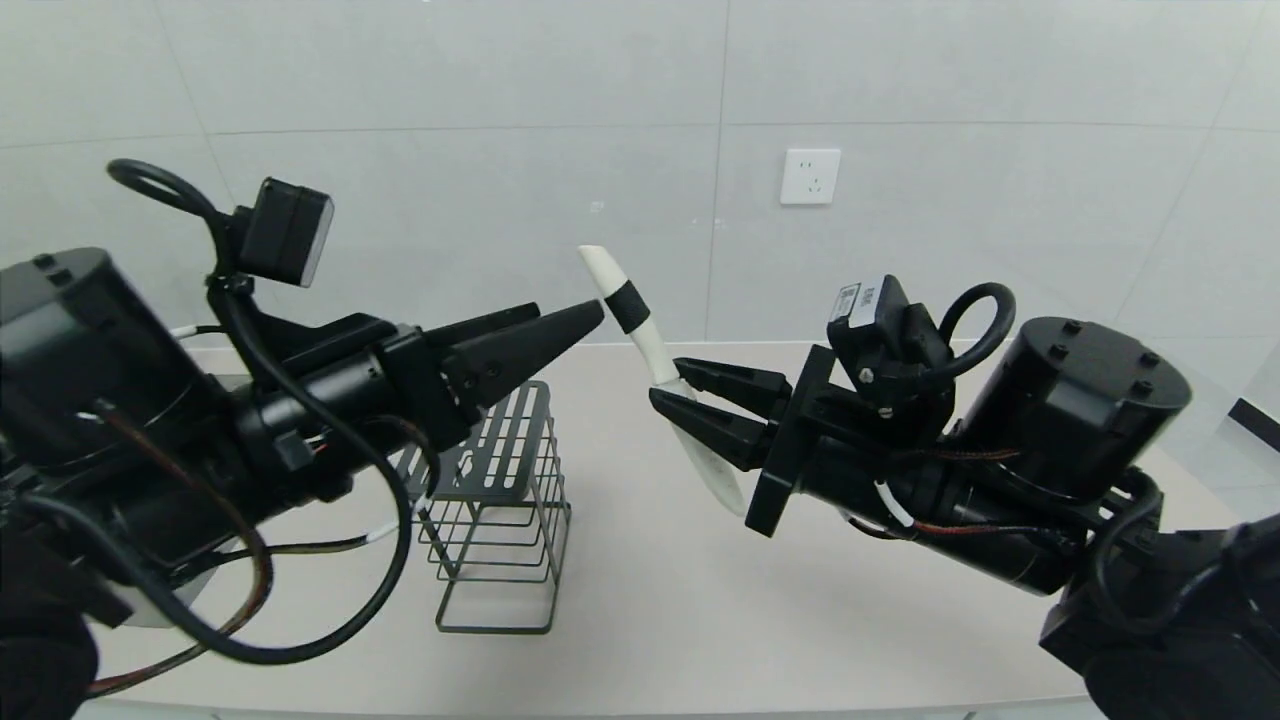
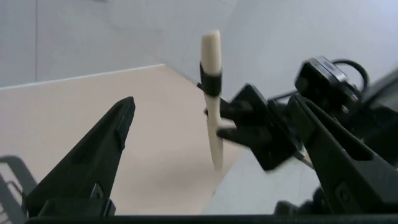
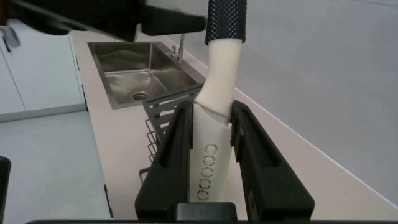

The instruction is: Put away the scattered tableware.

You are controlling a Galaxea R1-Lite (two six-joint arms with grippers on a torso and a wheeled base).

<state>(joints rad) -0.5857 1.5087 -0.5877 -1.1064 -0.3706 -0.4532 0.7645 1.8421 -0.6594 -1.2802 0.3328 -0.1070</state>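
My right gripper (image 1: 668, 383) is shut on a white knife (image 1: 640, 330), held steeply tilted above the counter, with its black-banded handle up and its blade (image 1: 715, 470) down. In the right wrist view the fingers (image 3: 180, 140) clamp the knife (image 3: 214, 93) where handle meets blade. My left gripper (image 1: 570, 312) is open at the height of the black band, just left of the handle. In the left wrist view the knife (image 2: 211, 68) stands ahead of the gap between my spread fingers (image 2: 118, 130), and I see no contact. The right gripper (image 2: 249, 124) shows behind the knife.
A dark wire rack (image 1: 505, 490) stands on the beige counter (image 1: 700, 600) below my left gripper. A steel sink (image 3: 134, 68) is set into the counter beyond the rack (image 3: 161, 118). A wall socket (image 1: 810, 176) is on the tiled wall behind.
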